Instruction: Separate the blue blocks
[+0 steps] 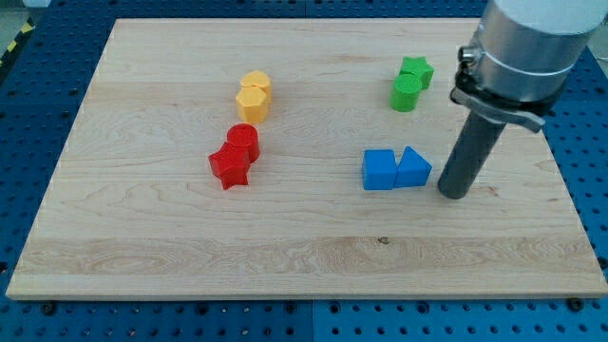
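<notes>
Two blue blocks touch side by side right of the board's middle: a blue cube (379, 170) on the left and a blue triangular block (412, 168) on the right. My tip (454, 193) rests on the board just to the right of the blue triangular block, a small gap away and slightly lower in the view. The dark rod rises from it up to the grey arm at the view's top right.
A green star (416, 70) and a green cylinder (405, 93) touch at the upper right. Two yellow blocks (254, 96) touch at the upper middle. A red cylinder (243, 142) and a red star (229, 167) touch left of centre. The wooden board (142, 247) lies on a blue surface.
</notes>
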Robot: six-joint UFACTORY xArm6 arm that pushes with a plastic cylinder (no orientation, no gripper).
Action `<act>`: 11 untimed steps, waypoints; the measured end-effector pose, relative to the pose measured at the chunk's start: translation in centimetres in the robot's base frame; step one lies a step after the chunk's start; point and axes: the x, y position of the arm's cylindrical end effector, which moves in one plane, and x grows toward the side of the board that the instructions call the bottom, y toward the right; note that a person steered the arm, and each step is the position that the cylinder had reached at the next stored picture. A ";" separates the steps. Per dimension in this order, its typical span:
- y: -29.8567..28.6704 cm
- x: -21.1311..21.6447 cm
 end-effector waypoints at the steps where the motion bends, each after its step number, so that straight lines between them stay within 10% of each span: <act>1: -2.0 1.6; 4: -14.4 1.4; 11: -3.9 -0.9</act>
